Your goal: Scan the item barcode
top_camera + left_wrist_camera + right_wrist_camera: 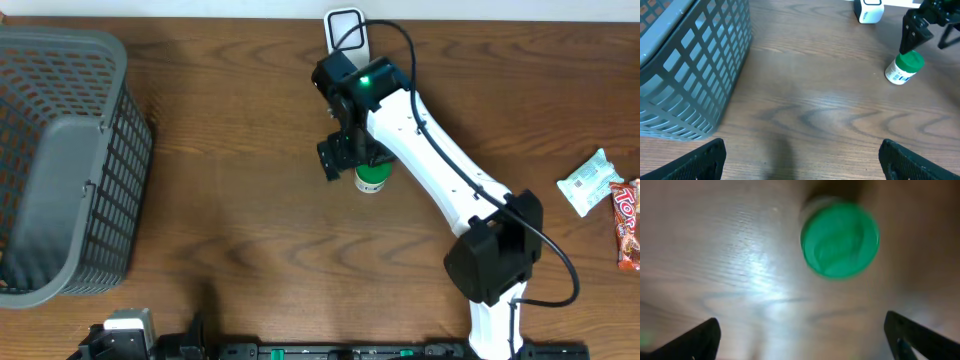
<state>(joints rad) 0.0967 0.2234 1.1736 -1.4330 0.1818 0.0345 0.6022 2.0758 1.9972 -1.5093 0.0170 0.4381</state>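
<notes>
With the right gripper [807, 339] hovering wide open and empty over the green-capped bottle [372, 181], which stands on the table [230, 200] at 6 o'clock of the scanner [347, 28], an off-centre descent could knock it over and roll it out of reach.

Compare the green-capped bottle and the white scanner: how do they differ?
Colour: the bottle has a green cap on a white labelled body; the scanner is white with a dark outline. Shape: bottle round, scanner boxy. Place: bottle mid-table below the open right end effector; scanner at the far edge. Shared: both rest on the table, ungripped.
</notes>
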